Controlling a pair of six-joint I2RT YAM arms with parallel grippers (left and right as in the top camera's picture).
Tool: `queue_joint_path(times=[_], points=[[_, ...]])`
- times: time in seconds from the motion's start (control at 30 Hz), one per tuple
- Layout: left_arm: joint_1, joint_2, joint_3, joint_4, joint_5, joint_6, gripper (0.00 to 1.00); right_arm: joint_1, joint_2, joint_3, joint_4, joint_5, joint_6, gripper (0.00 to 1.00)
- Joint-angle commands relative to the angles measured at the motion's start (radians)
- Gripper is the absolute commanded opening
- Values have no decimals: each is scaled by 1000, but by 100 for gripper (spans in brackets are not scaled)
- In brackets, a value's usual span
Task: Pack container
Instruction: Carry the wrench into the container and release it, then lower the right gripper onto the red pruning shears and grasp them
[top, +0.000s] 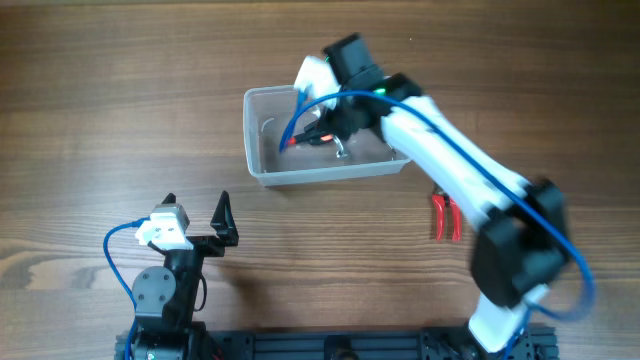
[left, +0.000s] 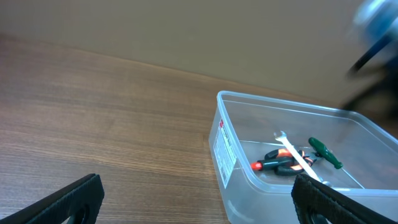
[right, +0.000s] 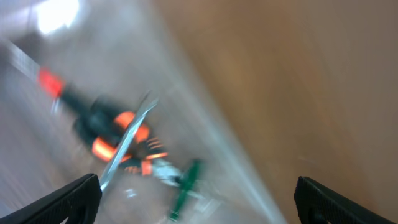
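Container (top: 256, 160), a clear plastic tub with rounded corners and a rolled rim, sits just toward 12 o'clock from the middle of the wood-grain table (top: 100, 120). Bare table runs wide at its 9 o'clock side and beyond its far rim. At its 4 o'clock, near but apart, red-handled pliers (top: 445, 216) lie on the wood.

The left wrist view shows a white label (left: 222, 146) on the tub's short wall. Inside lie a slim silver wrench (left: 292, 153), a green-handled tool (left: 325, 153) and an orange-and-black tool (left: 277, 165), bunched together on the floor.

The right gripper (right: 199, 205) hangs over the tub's 12 o'clock rim. Its black fingers are set wide apart with nothing between them, though its own view is smeared. The white right arm (top: 450, 165) crosses the tub's right end.

The left gripper (top: 197, 205) is well off at the tub's 7 o'clock, fingers spread and empty over bare table.
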Motion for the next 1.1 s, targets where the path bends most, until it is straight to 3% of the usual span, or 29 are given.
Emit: queue_joint_path(times=[0.0,0.07,0.13,0.23,0.33,0.47,0.67,0.77,0.83,1.07], points=[[6,-2,-5,-1,-3,-12,100,-117,-291,71,0,16,498,99],[6,-2,-4,-1,-3,-12,100,-242,-351,71,-75,-44,758,93],[6,-2,-4,-1,-3,-12,100,-369,-363,71,-207,-113,978,93],[6,-2,-4,-1,-3,-12,100,-558,-339,32,-469,-211,1201,93],[6,-2,-4,-1,-3,-12,100,-651,-319,-86,-590,-260,1163,92],[6,-2,-5,-1,-3,-12,100,-666,-320,-296,-602,-261,1088,91],[6,-2,-4,-1,-2,-12,100,-666,-320,-494,-600,-237,1002,75],[6,-2,-4,-1,-3,-12,100,-667,-320,-521,-583,-151,1001,73],[6,-2,-4,-1,-3,-12,100,-666,-320,-546,-550,-112,951,68],[6,-2,-4,-1,-3,-12,100,-664,-320,-659,-369,-280,831,67]])
